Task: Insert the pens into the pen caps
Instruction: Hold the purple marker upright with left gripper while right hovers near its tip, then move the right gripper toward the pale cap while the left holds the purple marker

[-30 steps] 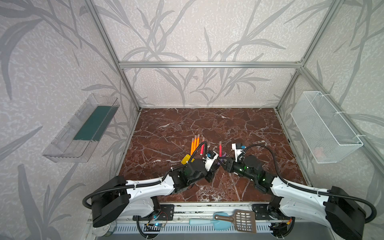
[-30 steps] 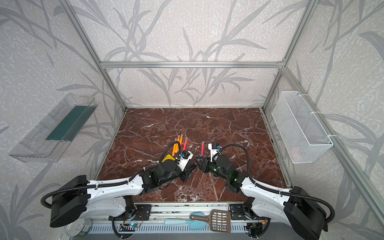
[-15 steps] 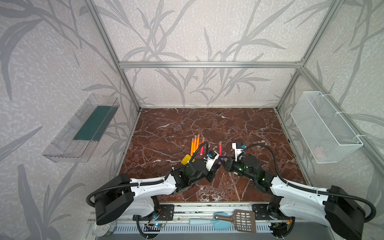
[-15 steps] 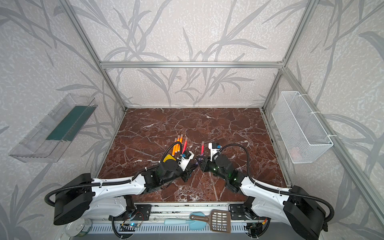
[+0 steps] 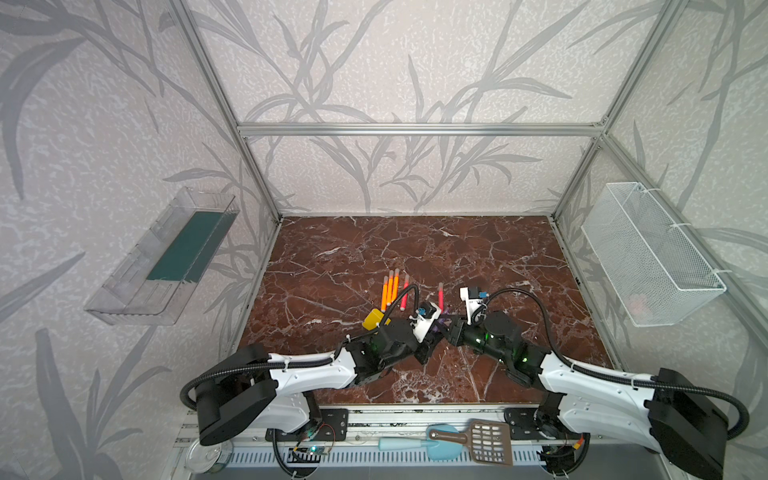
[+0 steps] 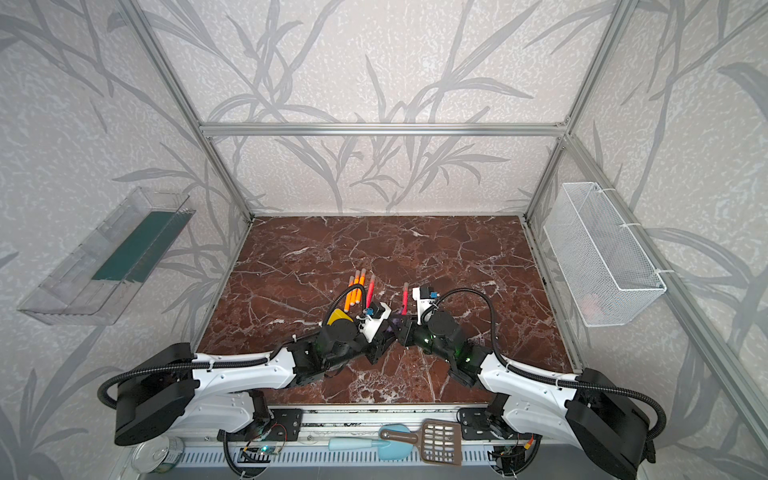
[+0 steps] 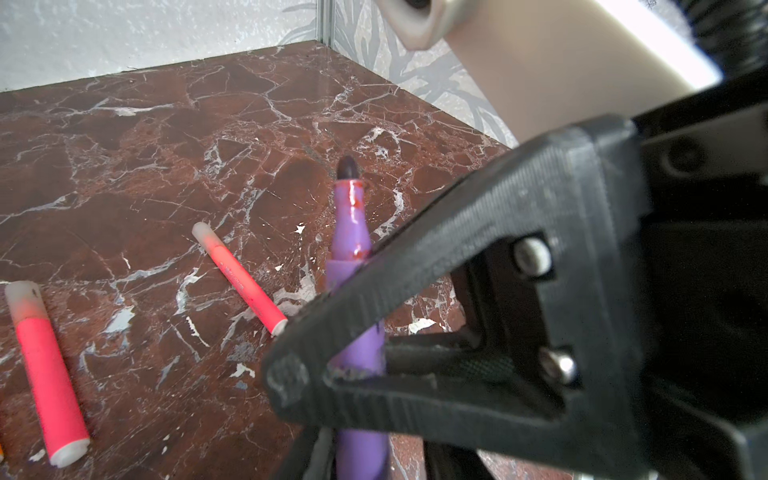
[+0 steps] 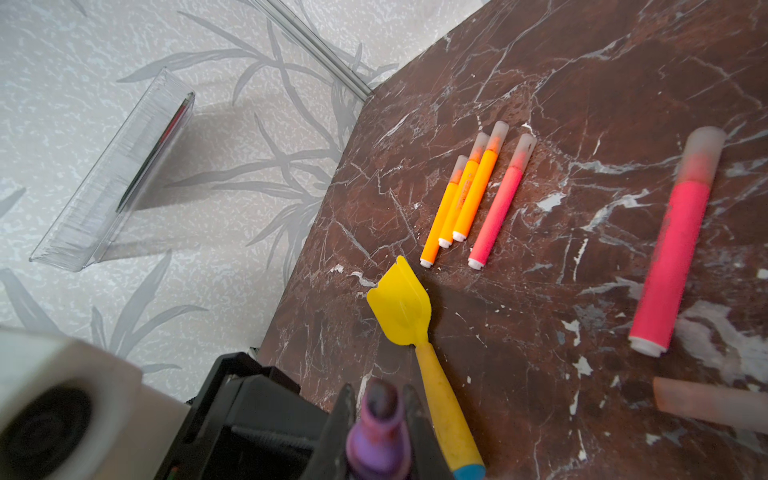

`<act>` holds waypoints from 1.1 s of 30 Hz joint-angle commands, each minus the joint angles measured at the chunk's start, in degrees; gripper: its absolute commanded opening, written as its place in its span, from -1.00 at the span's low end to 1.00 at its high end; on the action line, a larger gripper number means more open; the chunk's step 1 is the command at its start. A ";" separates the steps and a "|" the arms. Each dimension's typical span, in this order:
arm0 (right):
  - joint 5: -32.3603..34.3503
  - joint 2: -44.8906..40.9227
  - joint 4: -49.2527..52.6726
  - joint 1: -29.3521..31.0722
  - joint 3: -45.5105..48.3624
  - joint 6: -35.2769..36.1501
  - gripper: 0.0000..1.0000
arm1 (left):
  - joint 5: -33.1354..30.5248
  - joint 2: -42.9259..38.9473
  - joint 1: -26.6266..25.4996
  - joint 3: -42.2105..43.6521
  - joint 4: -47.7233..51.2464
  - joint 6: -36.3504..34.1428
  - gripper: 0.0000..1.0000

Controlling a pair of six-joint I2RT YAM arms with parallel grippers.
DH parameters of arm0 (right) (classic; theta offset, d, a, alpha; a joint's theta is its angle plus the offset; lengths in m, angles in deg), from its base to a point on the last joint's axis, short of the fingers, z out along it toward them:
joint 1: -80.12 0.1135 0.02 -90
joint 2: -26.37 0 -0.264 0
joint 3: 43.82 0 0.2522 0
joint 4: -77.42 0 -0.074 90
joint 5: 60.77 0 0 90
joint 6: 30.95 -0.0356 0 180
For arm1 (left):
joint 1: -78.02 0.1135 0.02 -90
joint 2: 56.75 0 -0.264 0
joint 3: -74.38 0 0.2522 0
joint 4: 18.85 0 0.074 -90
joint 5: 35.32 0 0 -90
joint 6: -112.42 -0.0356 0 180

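Since earlier, my right gripper (image 8: pixel 378 392) is clenching the purple pen (image 7: pixel 353 232) above the table (image 5: pixel 415 249); whether the left gripper (image 5: pixel 430 340) is gripping, I cannot tell. Its tip points past the loose cap (image 8: pixel 710 405).

Table (image 5: pixel 415 249): polished red-brown stone look, white veins, faint sheen.
Purple pen (image 7: pixel 353 232): glossy smooth plastic, red smears on the neck.
Pink pens (image 7: pixel 45 365) and orange pens (image 8: pixel 457 199): matt bodies, frosted translucent caps (image 8: pixel 702 158), white plastic butts.
Right gripper's fingers (image 7: pixel 457 232): black plastic, matt, finely ribbed.
Toy shovel (image 8: pixel 401 307): smooth yellow plastic.
Wall basket (image 5: pixel 648 257): white wire mesh.
Frame bars (image 5: pixel 415 129): bare silvery metal.
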 commanded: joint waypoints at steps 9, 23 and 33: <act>1.64 0.25 -1.76 0.99 -1.55 -0.21 -1.00 | -1.28 0.62 -0.32 1.41 -2.37 -0.68 -0.64; 5.59 -4.62 11.25 1.00 -1.60 3.28 0.27 | -10.36 -4.08 8.45 4.54 2.80 7.35 -1.00; 12.97 -7.80 22.35 0.98 2.73 3.88 0.33 | -18.88 -21.02 12.34 9.01 13.46 8.35 -1.00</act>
